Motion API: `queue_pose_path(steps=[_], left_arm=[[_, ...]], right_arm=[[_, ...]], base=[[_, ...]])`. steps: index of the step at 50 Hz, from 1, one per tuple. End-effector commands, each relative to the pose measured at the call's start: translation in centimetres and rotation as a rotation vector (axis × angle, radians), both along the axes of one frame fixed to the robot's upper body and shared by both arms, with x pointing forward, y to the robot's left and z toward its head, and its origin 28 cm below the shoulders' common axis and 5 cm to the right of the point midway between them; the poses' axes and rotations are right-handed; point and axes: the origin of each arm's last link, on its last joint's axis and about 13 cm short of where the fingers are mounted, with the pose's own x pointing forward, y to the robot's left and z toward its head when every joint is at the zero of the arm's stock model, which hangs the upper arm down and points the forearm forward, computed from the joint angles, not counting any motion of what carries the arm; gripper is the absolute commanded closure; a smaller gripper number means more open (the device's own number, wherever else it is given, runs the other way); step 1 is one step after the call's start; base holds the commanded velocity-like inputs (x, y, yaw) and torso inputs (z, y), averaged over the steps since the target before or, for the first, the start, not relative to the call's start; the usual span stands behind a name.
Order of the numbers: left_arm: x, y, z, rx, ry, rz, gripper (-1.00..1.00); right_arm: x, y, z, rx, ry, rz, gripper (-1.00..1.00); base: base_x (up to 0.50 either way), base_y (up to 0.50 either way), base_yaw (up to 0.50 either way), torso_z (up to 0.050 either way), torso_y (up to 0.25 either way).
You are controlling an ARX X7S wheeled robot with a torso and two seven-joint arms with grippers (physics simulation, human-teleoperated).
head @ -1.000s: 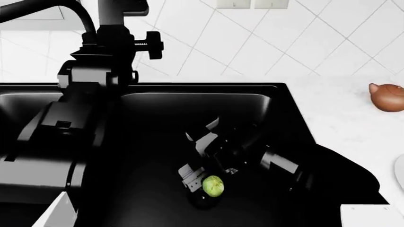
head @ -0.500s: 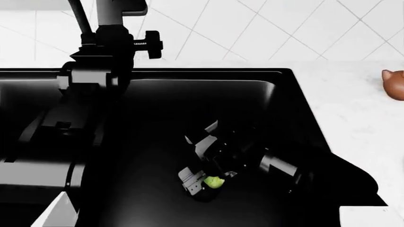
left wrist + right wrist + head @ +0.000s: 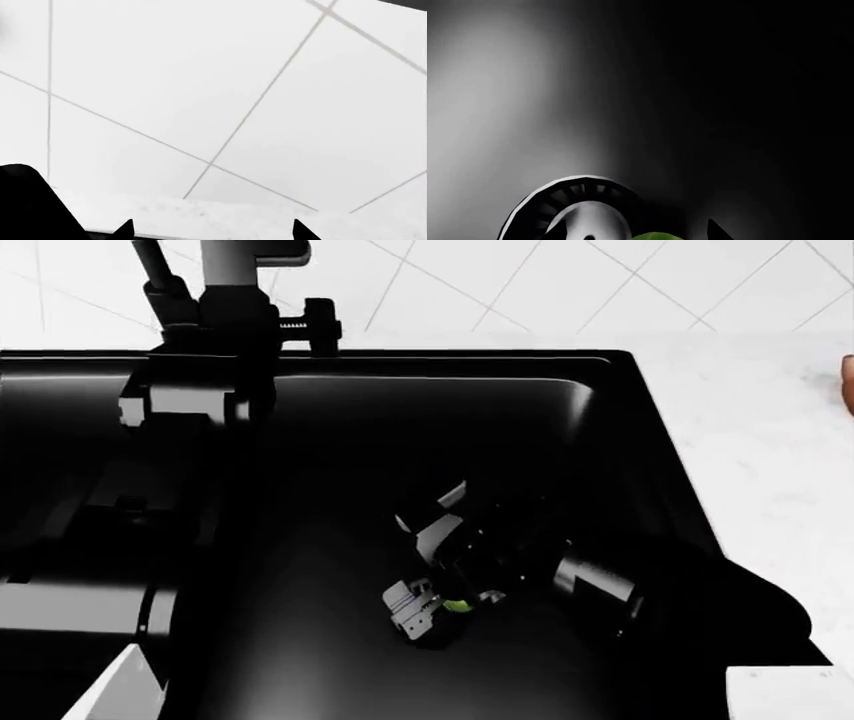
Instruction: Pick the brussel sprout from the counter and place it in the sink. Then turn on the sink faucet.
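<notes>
The brussel sprout is a small green ball low in the black sink, mostly hidden by my right gripper. In the right wrist view the sprout sits between the spread fingertips, next to the round metal drain strainer. The jaws stand apart and do not pinch it. My left arm rises at the sink's back left beside the faucet stem. My left gripper is open and empty, facing the tiled wall above a strip of counter.
The white counter runs along the sink's right side. A sliver of the brown teapot shows at the right edge. My left arm's black links cover the sink's left part.
The head view has tilted down, so the scene has slid up and the teapot has nearly left the frame. The sprout shows less, now tucked under my right gripper.
</notes>
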Motion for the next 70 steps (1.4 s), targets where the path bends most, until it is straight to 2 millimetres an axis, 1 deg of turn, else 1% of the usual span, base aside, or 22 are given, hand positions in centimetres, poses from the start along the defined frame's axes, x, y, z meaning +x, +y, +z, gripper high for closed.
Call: queue_pose_path(steps=[1,9,11,15,20,29,39,47,51,53,55,56,70], left_arm=[[0.0,-0.8,-1.2,-0.034,0.024,-0.041,-1.00],[-0.2,-1.2,-2.0,-0.031,0.079,-0.078,-1.00],[-0.2,-1.4,-2.5,-0.026,0.096,-0.101,-1.00],[-0.3,-2.2,-3.2,-0.045,0.122,-0.151,-1.00],[-0.4,-2.5,-3.9,-0.099,0.142,-0.180,-1.00],[-0.6,-3.5,-4.1,-0.159,0.161,-0.273,-1.00],[-1.0,-4.6,-5.4,-0.144,0.217,-0.354,-1.00],[-1.2,-5.2,-5.5,-0.132,0.230,-0.393,-1.00],[-1.4,-5.8,-5.7,-0.095,0.252,-0.469,-1.00],[-1.5,-6.1,-5.7,-0.072,0.256,-0.502,-1.00],[-1.6,-6.3,-5.8,-0.061,0.261,-0.519,-1.00],[-1.6,-6.4,-5.8,-0.060,0.258,-0.530,-1.00],[-1.6,-6.5,-5.7,-0.055,0.255,-0.548,-1.00]], right_arm=[[-0.7,1.3,-1.6,0.063,0.034,0.056,-1.00],[-0.6,1.3,-1.4,0.061,0.030,0.053,-1.00],[-0.6,1.2,-1.3,0.058,0.027,0.050,-1.00],[-0.7,1.3,-1.4,0.054,0.028,0.053,-1.00],[-0.6,1.2,-1.4,0.051,0.026,0.048,-1.00],[-0.7,1.1,-1.7,0.041,0.030,0.050,-1.00],[-0.7,1.0,-1.9,0.034,0.031,0.049,-1.00],[-0.8,1.1,-1.9,0.029,0.032,0.051,-1.00],[-0.8,1.1,-1.9,0.023,0.033,0.055,-1.00],[-0.7,1.0,-1.5,0.023,0.036,0.056,-1.00],[-0.7,1.0,-1.5,0.021,0.036,0.058,-1.00],[-0.8,1.0,-1.9,0.020,0.037,0.057,-1.00],[-0.8,0.9,-2.2,0.018,0.038,0.055,-1.00]], base=[[0.00,0.00,0.01,0.000,0.000],[0.00,0.00,0.00,0.000,-0.004],[0.00,0.00,0.00,0.000,-0.006],[0.00,0.00,0.00,0.000,-0.006],[0.00,0.00,0.00,0.000,-0.007],[0.00,0.00,0.00,0.000,-0.008],[0.00,0.00,0.00,0.000,-0.009],[0.01,0.00,0.00,0.000,-0.013],[0.01,0.00,0.00,0.000,-0.013],[0.01,0.00,0.00,0.000,-0.012],[0.01,0.00,0.00,0.000,-0.011],[0.00,0.00,0.00,0.000,-0.011],[0.01,0.00,0.00,0.000,-0.012]])
